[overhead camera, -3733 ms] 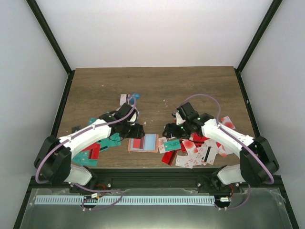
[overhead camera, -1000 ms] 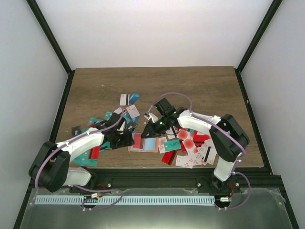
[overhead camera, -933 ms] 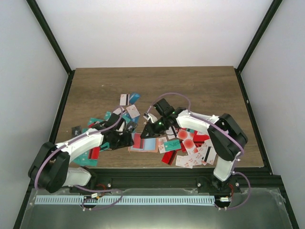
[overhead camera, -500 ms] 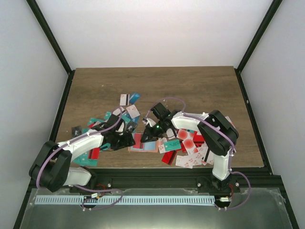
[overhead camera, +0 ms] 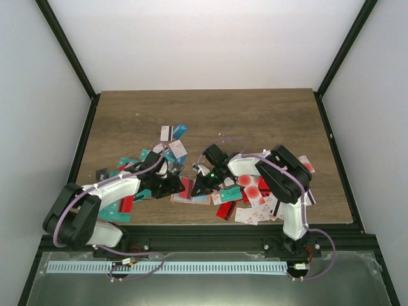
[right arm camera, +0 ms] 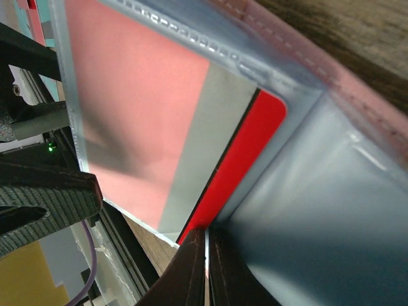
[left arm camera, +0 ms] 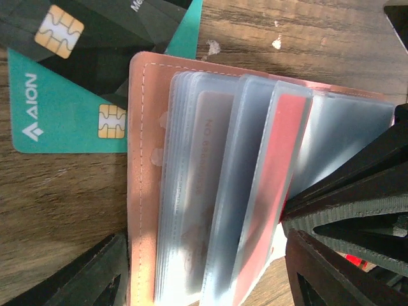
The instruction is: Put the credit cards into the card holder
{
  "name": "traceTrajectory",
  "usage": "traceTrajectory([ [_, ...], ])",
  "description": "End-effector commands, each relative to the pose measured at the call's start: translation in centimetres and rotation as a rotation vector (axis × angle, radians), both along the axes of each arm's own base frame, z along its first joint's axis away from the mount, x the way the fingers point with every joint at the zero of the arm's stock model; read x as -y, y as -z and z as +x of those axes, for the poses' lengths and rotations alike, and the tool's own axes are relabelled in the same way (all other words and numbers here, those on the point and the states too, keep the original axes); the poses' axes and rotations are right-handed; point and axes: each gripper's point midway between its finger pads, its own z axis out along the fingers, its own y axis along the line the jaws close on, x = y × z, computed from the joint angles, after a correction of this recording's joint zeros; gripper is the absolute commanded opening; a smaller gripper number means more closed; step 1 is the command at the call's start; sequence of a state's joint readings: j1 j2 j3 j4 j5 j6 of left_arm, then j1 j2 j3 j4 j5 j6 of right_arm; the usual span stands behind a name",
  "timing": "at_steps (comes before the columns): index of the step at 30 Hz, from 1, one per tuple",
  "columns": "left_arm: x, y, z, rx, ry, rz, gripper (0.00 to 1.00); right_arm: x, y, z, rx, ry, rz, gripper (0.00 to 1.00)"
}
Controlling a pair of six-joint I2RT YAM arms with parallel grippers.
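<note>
1. The card holder [overhead camera: 191, 191] is lying open on the wooden table [overhead camera: 255, 115], its clear sleeves fanning upward.
2. The left gripper [overhead camera: 173, 186] is sitting at the card holder's left side, jaws spread wide across the sleeves.
3. The right gripper [right arm camera: 205, 255] is reaching in from the card holder's right, jaws pressed together. Its tips are meeting the corner of a red card [right arm camera: 245, 159] lying partway in a sleeve.
4. A teal AION card [left arm camera: 64, 115] is lying against the card holder's edge.

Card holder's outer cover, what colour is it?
The card holder is salmon pink, clearest in the left wrist view.

Salmon-pink card holder [left arm camera: 137, 191], teal card [left arm camera: 60, 105] (gold chip [left arm camera: 111, 121]), seemingly red card [right arm camera: 245, 146]
</note>
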State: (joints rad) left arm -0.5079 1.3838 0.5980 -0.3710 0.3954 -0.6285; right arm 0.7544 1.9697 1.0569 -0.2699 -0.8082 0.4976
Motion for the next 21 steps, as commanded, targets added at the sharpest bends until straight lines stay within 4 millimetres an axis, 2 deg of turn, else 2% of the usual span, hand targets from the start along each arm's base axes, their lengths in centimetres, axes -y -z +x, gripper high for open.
traceTrajectory([
  [1,0.6,1.1,-1.2,-0.054,0.035,-0.039,0.69,0.8,2.4,-0.7,-0.008,-0.005,-0.057,0.06],
  [9,2.0,-1.4,-0.8,-0.005,0.069,-0.132,0.67,1.4,3.7,-1.0,-0.028,-0.001,-0.093,0.04],
  [16,2.8,-3.4,-0.6,0.039,0.11,-0.187,0.57,1.0,3.3,-0.6,-0.017,0.007,-0.087,0.03],
  [21,3.1,-4.5,-0.5,0.069,0.133,-0.21,0.55,0.8,3.2,-0.3,-0.019,0.012,-0.084,0.03],
])
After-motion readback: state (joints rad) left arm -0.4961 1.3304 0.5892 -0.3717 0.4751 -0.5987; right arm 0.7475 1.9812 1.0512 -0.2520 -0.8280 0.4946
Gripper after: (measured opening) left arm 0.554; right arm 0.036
